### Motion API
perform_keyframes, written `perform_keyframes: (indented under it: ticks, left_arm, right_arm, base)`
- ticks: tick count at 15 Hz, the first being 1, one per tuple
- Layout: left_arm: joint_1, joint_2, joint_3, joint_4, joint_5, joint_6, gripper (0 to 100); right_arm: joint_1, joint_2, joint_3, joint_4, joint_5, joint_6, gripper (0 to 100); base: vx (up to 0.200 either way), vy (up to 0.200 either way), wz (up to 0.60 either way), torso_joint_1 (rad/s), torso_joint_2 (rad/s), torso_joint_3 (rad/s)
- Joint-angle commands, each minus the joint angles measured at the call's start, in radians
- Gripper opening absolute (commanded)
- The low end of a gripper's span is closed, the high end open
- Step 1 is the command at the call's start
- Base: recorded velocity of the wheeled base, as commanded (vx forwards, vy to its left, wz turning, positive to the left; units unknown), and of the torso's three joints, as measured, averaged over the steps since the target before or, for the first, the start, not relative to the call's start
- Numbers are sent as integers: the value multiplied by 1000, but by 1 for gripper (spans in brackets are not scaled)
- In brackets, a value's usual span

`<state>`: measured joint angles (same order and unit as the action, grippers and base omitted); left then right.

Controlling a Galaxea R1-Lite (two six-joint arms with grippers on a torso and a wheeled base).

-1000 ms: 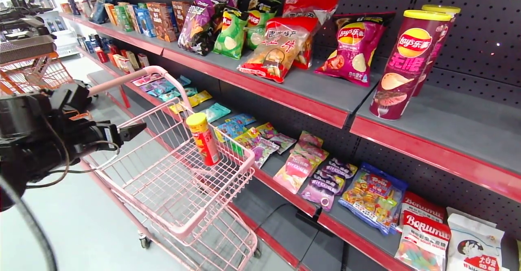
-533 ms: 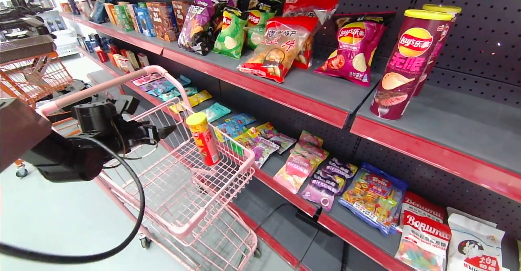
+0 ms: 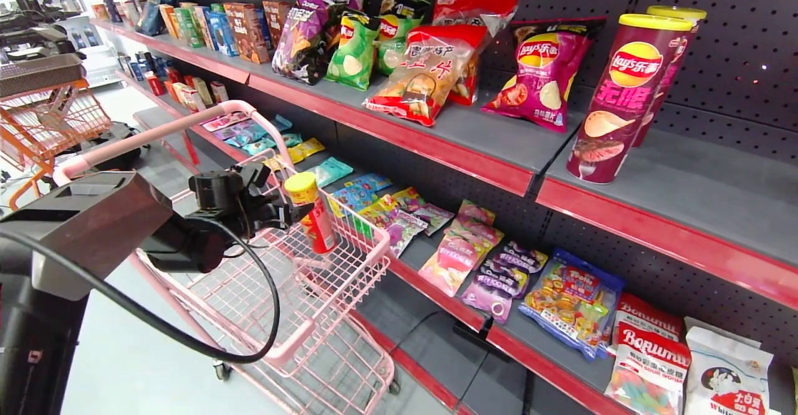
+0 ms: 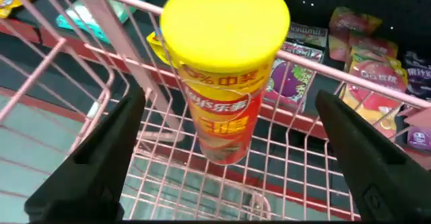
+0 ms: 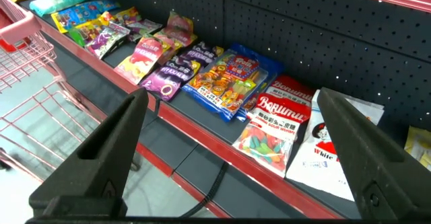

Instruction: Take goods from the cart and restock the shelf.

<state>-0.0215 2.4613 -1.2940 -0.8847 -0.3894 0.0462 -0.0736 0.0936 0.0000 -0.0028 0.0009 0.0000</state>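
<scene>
Red cardboard with a yellow lid: the chip can (image 3: 310,213) stood upright inside the pink wire cart (image 3: 381,254), against the basket's shelf-side wall and near its handle end. The left gripper (image 3: 298,211) was level with the can's upper part, just below the lid. Seen from the wrist, its black fingers (image 4: 108,150) were spread wide, one on each side of the can, and gaps were visible between them and the can. The can was not held. The cart was parked alongside the shelf unit, its long side close to the lower shelf (image 3: 436,293), where flat sweet packets (image 3: 458,259) lay in rows. On the upper shelf (image 3: 480,138) two tall purple chip cans (image 3: 623,97) with yellow lids stood upright, one behind the other, with bare grey shelf beside them. Chip bags (image 3: 542,72) leaned against the pegboard back further along. The right gripper (image 5: 229,99) hung with its fingers apart and nothing between them, above the lower shelf's gummy bags (image 5: 269,126). An orange cart (image 3: 43,122) stood further down the aisle.
</scene>
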Motion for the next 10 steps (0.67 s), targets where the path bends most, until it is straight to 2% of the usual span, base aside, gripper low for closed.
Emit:
perform_keyframes:
  ticks: [1,7,10]
  left_arm:
    - [-5,61,-67,3,1,0,100]
    - [-12,137,-211,33,0,1,100]
    - [-15,151,-243,58,0,1,100]
  right_arm:
    - [0,1,0,0,1,-2,100]
    - [0,1,0,0,1,-2,100]
    - [0,1,0,0,1,-2,100]
  base:
    - [0,0,0,0,0,0]
    - [0,0,0,0,0,0]
    - [0,0,0,0,0,0]
